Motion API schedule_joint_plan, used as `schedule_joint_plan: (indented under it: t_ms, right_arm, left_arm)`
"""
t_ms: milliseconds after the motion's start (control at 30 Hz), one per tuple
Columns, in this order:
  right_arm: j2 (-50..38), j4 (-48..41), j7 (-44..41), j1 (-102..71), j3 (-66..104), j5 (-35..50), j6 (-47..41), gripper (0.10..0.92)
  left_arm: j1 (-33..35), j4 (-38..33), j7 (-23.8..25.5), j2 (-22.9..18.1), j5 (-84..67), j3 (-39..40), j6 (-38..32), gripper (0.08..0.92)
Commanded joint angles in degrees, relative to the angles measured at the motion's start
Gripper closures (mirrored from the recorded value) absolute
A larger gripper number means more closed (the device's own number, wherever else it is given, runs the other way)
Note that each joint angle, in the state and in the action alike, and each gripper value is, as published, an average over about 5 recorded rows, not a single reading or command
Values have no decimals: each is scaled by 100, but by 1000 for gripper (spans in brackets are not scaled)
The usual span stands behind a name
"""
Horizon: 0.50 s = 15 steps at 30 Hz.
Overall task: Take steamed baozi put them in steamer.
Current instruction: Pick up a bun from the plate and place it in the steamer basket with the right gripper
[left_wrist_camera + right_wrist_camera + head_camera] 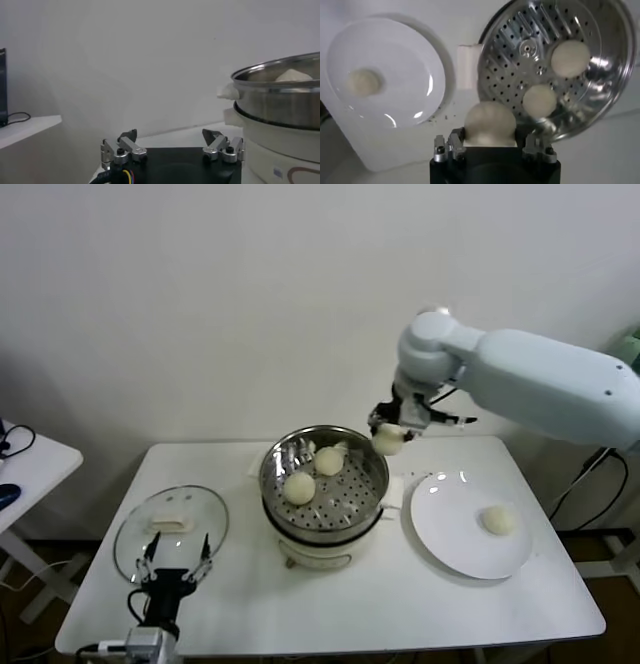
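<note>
Two baozi [313, 474] already in steamer [325, 524], 1 on plate [440, 534]. R end effector [389, 438] clamped on 4th bun [489, 124] over steamer rim. L end effector [175, 561] idle, fingers wide, by lid [135, 534].

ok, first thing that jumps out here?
The right gripper, shut on a bun, hangs above the steamer's rim on the plate side. Two buns already sit in the steamer, and one more waits on the white plate. The left gripper is parked open by the glass lid.

Cream-white baozi [299, 487], shiny perforated steel steamer [372, 502], white plate [450, 544].
</note>
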Motion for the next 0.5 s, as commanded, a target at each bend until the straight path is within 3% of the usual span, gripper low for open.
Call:
schedule_joint_plan:
  t_ms: [33, 500]
  right_arm:
    - [1116, 255, 10, -734, 90, -907, 336, 370]
    - [1305, 279, 36, -891, -263, -767, 457, 365]
  left_arm:
    - [111, -167, -5, 15, -84, 0, 52, 177]
    - [321, -171, -4, 82, -110, -7, -3, 177]
